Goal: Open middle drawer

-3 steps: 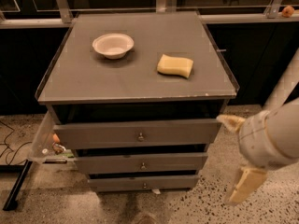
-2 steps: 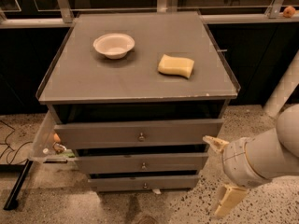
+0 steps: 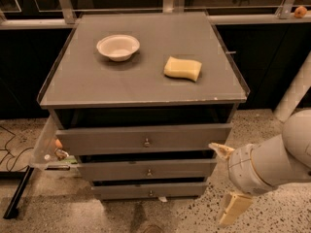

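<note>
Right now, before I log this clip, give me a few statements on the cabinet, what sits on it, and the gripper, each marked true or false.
1. A white bowl and a yellow sponge sit apart on the cabinet top. True.
2. The gripper is clamped on the knob of the middle drawer. False: it hangs open to the right of the drawers, touching no knob.
3. The middle drawer is pulled out enough to show its inside. False: only its grey front shows.
4. Each of the three drawer fronts carries one small knob at its centre. True.
</note>
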Robot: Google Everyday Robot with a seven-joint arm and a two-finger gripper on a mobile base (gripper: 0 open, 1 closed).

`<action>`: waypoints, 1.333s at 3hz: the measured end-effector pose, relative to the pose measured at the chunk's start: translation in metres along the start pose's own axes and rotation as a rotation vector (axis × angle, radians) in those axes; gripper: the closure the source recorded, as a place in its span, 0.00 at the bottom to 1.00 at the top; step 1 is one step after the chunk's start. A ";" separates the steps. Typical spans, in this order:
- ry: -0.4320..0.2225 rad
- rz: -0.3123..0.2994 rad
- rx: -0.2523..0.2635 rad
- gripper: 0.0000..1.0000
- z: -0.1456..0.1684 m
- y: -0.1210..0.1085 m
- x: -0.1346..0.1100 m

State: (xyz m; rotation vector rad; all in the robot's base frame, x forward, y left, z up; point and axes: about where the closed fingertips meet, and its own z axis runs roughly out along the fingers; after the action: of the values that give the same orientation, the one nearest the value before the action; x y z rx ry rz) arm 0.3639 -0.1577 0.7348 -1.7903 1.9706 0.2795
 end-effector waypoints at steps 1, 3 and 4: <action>-0.004 0.022 -0.011 0.00 0.034 -0.009 0.011; -0.028 0.002 0.102 0.00 0.123 -0.073 0.055; -0.064 -0.014 0.179 0.00 0.145 -0.089 0.070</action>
State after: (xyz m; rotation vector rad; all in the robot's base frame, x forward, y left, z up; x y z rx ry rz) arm 0.4763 -0.1668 0.5890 -1.6608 1.8753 0.1490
